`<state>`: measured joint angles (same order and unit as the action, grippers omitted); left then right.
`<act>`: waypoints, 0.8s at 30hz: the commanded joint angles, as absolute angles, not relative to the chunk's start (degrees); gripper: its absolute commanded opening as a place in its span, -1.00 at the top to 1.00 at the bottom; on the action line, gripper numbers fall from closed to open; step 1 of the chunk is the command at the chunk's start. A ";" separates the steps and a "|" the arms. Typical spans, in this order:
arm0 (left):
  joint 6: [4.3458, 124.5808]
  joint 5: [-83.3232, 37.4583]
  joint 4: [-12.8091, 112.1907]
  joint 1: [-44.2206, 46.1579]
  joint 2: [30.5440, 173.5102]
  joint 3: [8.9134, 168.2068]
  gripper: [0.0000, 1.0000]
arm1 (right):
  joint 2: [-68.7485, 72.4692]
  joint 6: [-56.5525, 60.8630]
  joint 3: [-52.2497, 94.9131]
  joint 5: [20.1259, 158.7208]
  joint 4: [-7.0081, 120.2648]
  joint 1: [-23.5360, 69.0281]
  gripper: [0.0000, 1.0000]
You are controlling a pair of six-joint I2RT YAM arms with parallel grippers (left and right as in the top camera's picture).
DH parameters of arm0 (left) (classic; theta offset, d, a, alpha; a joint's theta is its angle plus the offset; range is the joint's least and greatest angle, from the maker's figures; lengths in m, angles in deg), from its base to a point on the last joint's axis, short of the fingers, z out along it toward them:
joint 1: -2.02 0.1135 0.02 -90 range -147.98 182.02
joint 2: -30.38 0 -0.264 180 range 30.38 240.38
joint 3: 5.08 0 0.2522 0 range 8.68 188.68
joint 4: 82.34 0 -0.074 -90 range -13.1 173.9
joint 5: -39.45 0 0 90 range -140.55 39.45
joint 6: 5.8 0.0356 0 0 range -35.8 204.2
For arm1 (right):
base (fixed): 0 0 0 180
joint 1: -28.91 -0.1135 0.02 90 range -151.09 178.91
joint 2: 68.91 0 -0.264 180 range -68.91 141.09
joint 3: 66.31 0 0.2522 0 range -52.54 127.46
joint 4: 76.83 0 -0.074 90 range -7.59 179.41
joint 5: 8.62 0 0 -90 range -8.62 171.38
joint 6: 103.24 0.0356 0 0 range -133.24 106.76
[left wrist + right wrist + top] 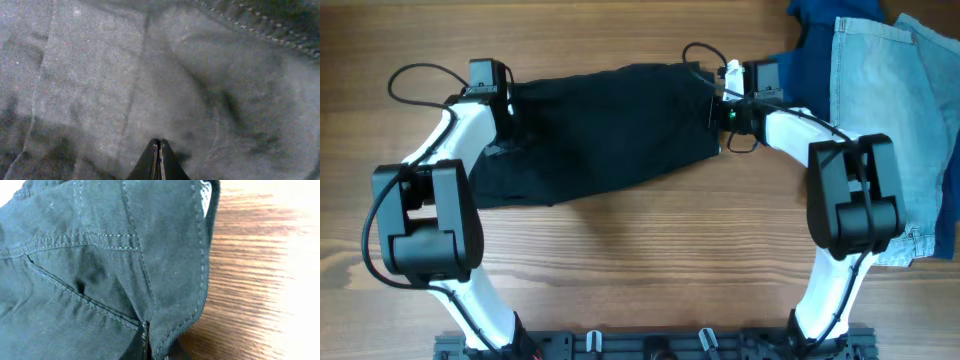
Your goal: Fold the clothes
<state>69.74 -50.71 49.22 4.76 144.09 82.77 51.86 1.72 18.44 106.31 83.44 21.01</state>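
Observation:
A black garment (605, 125) lies spread across the middle of the table, wrinkled at its left end. My left gripper (503, 108) is over its left part, in from the edge; in the left wrist view the fingers (158, 150) are shut over the dark fabric (150, 75), which fills the view. My right gripper (720, 105) is at the garment's right edge. In the right wrist view its fingers (146, 332) are shut on the garment's stitched hem (125, 255) beside a seam.
A light blue denim garment (890, 110) lies at the right side, over a darker blue cloth (815, 45) at the back right. Bare wooden table (640, 260) lies in front of the black garment. The arms' bases stand at the front edge.

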 commanded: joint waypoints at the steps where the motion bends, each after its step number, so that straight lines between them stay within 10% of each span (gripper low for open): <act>1: 70.42 -51.50 48.08 5.24 144.83 82.51 0.92 | 51.22 2.00 17.58 106.81 79.65 25.38 0.91; 24: 88.12 -22.93 45.92 9.59 147.54 82.51 0.92 | 37.89 -10.06 17.58 109.17 62.34 33.38 0.91</act>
<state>85.72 -24.66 45.96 9.48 144.72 82.77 38.85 -8.86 17.74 108.34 62.61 33.31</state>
